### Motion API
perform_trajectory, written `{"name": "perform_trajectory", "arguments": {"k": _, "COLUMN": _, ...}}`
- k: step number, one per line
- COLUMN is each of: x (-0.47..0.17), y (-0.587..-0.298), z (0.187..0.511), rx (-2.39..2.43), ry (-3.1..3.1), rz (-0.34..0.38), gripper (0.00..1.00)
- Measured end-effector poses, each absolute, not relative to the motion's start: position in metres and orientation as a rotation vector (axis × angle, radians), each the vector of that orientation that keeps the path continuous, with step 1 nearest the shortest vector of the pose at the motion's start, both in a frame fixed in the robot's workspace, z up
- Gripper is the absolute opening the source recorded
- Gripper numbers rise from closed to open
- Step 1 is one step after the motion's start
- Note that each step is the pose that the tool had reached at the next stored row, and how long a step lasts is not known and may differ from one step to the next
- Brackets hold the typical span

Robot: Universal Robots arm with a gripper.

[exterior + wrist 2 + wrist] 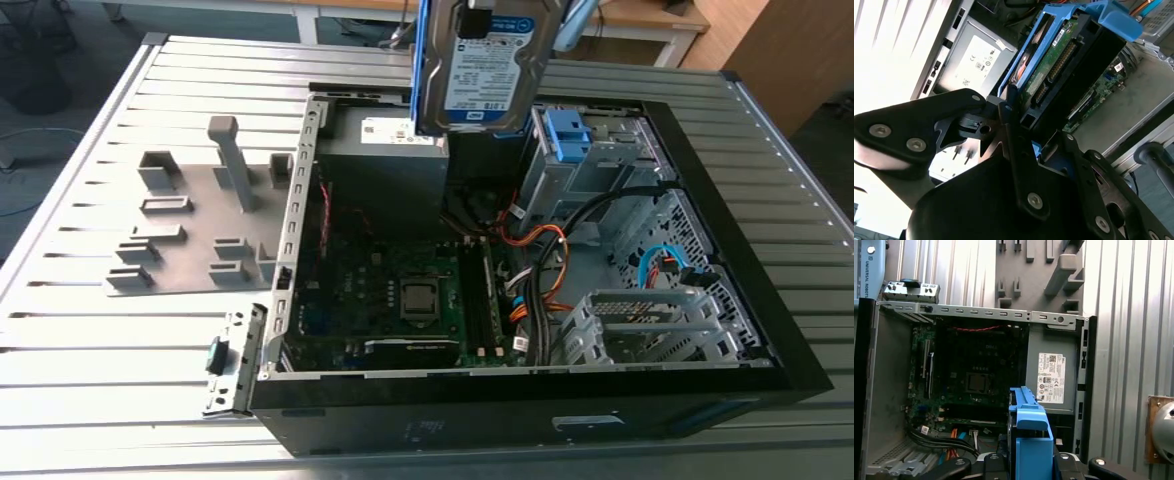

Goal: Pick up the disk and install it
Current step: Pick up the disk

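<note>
Exterior view: one flat silver disk in a blue plastic bracket hangs upright beneath the single black gripper, clamped on that bracket in the second wrist view. One open black computer case lies below.

Silver disk, bright blue bracket, grey ribbed table.
</note>
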State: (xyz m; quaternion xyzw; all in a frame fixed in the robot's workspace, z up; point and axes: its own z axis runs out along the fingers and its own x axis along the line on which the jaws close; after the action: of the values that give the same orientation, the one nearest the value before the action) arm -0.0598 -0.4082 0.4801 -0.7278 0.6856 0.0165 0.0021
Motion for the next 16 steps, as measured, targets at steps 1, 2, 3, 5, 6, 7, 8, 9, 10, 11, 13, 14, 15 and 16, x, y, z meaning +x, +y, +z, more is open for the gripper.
{"name": "perform_trajectory", "arguments": {"k": 1, "x": -0.06, "y": -0.409, "z": 0.48, "rx": -2.283, "ry": 2.151, "rz": 0.052, "gripper": 0.37}}
{"name": "perform_trajectory", "arguments": {"k": 2, "x": -0.06, "y": -0.409, "z": 0.48, "rx": -2.283, "ry": 2.151, "rz": 0.052, "gripper": 0.37}}
{"name": "perform_trajectory", "arguments": {"k": 3, "x": -0.06, "y": -0.41, "z": 0.48, "rx": -2.283, "ry": 2.151, "rz": 0.052, "gripper": 0.37}}
{"name": "perform_trajectory", "arguments": {"k": 5, "x": -0.06, "y": -0.411, "z": 0.48, "rx": -2.283, "ry": 2.151, "rz": 0.052, "gripper": 0.37}}
{"name": "perform_trajectory", "arguments": {"k": 6, "x": -0.06, "y": -0.412, "z": 0.48, "rx": -2.283, "ry": 2.151, "rz": 0.052, "gripper": 0.37}}
{"name": "perform_trajectory", "arguments": {"k": 7, "x": -0.06, "y": -0.413, "z": 0.48, "rx": -2.283, "ry": 2.151, "rz": 0.052, "gripper": 0.37}}
{"name": "perform_trajectory", "arguments": {"k": 8, "x": -0.06, "y": -0.414, "z": 0.48, "rx": -2.283, "ry": 2.151, "rz": 0.052, "gripper": 0.37}}
{"name": "perform_trajectory", "arguments": {"k": 9, "x": -0.06, "y": -0.415, "z": 0.48, "rx": -2.283, "ry": 2.151, "rz": 0.052, "gripper": 0.37}}
{"name": "perform_trajectory", "arguments": {"k": 10, "x": -0.06, "y": -0.416, "z": 0.48, "rx": -2.283, "ry": 2.151, "rz": 0.052, "gripper": 0.37}}
{"name": "perform_trajectory", "arguments": {"k": 11, "x": -0.06, "y": -0.416, "z": 0.48, "rx": -2.283, "ry": 2.151, "rz": 0.052, "gripper": 0.37}}
{"name": "perform_trajectory", "arguments": {"k": 13, "x": -0.06, "y": -0.418, "z": 0.48, "rx": -2.283, "ry": 2.151, "rz": 0.052, "gripper": 0.37}}
{"name": "perform_trajectory", "arguments": {"k": 14, "x": -0.06, "y": -0.419, "z": 0.48, "rx": -2.283, "ry": 2.151, "rz": 0.052, "gripper": 0.37}}
{"name": "perform_trajectory", "arguments": {"k": 15, "x": -0.06, "y": -0.42, "z": 0.48, "rx": -2.283, "ry": 2.151, "rz": 0.052, "gripper": 0.37}}
{"name": "perform_trajectory", "arguments": {"k": 16, "x": -0.06, "y": -0.421, "z": 0.48, "rx": -2.283, "ry": 2.151, "rz": 0.052, "gripper": 0.37}}
